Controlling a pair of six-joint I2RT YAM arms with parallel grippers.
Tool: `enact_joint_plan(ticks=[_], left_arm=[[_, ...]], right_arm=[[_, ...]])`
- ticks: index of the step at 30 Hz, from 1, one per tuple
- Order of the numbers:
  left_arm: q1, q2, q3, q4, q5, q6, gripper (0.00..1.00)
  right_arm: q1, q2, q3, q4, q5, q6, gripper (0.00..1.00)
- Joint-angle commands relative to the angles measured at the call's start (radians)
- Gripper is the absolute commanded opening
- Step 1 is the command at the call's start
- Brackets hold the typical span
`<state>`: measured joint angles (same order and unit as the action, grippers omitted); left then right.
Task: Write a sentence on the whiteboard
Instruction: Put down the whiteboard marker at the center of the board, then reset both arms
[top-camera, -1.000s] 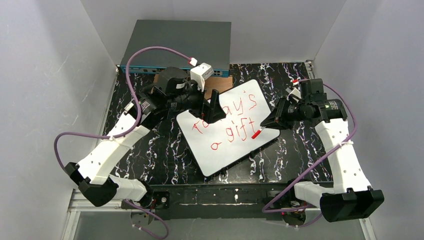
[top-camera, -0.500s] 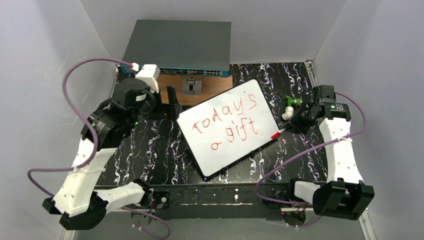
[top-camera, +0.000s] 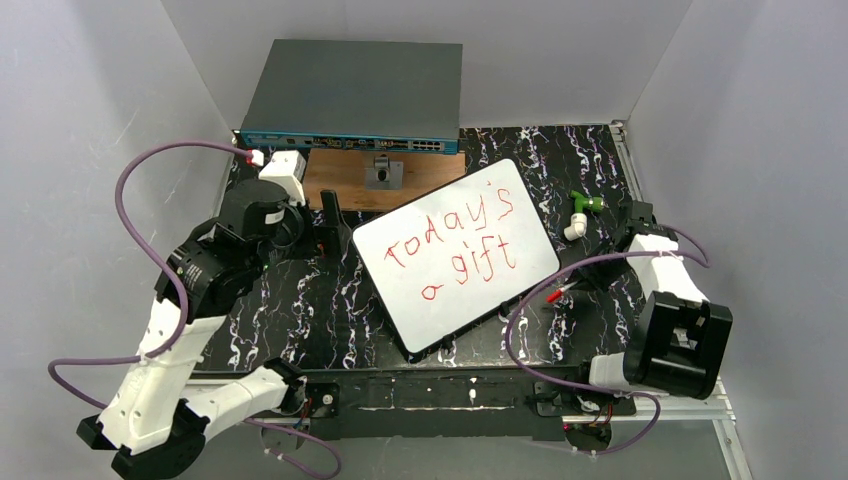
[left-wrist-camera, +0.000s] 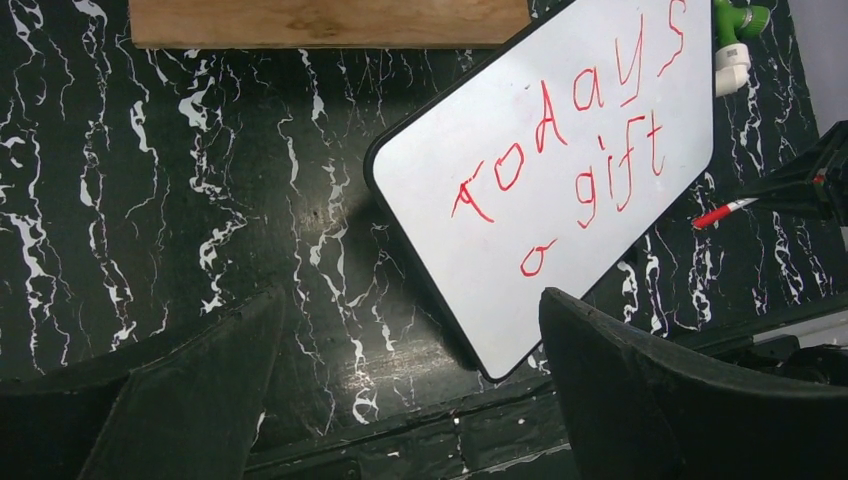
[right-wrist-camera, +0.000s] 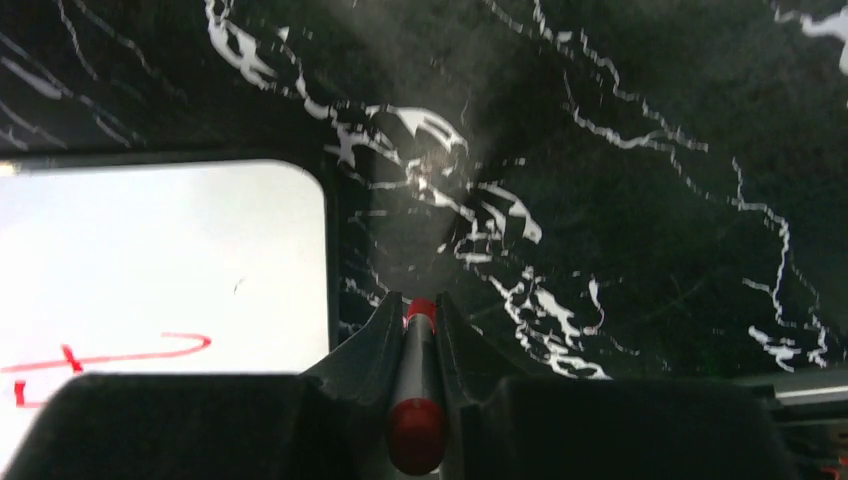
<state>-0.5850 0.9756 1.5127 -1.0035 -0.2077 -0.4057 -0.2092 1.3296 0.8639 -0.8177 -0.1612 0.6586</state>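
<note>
Whiteboard (top-camera: 455, 255), top view: flat and askew at mid-counter (top-camera: 300, 320), lettered in red "today's gift", with a lone loop on its near-left part. Red marker (top-camera: 553, 296) is just off the board's right edge, in the right jaws. Left jaws stand wide and empty, left of the board and apart from it. Wooden plate (top-camera: 345, 180) and grey switch box (top-camera: 355, 95) lie on the far side.

Left wrist view: whiteboard (left-wrist-camera: 560, 190) ahead, marker (left-wrist-camera: 722, 212) beyond its edge. Left jaws are released, with nothing between them.

Right wrist view: right jaws are clenched on the marker (right-wrist-camera: 416, 400), its tip over bare counter (right-wrist-camera: 650, 150). A board corner (right-wrist-camera: 150, 260) shows at left.

We judge the writing step paused off the board. If the line is to go on, the next move calls for carrying the tip back over blank white beside the loop and lowering it gently.
</note>
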Motion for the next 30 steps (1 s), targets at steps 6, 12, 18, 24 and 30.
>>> enact_joint_plan(ticks=[6, 12, 18, 24, 30], left_arm=[[0.005, -0.058, -0.056, -0.011, -0.060, -0.001, 0.98], [0.005, -0.067, -0.086, -0.004, -0.076, -0.002, 0.98], [0.005, -0.050, -0.110, 0.016, -0.111, -0.002, 0.98], [0.007, 0.006, -0.069, 0.037, -0.162, -0.005, 0.98], [0.007, 0.041, -0.028, 0.053, -0.195, -0.013, 0.98]], right_arm=[[-0.035, 0.050, -0.021, 0.104, 0.010, -0.022, 0.51], [-0.036, 0.031, 0.028, 0.022, 0.106, -0.030, 0.61], [-0.022, -0.063, 0.135, -0.048, 0.112, -0.012, 0.63], [0.067, -0.227, 0.316, -0.050, 0.145, -0.015, 0.67], [0.072, -0.316, 0.497, -0.044, 0.006, -0.048, 0.74]])
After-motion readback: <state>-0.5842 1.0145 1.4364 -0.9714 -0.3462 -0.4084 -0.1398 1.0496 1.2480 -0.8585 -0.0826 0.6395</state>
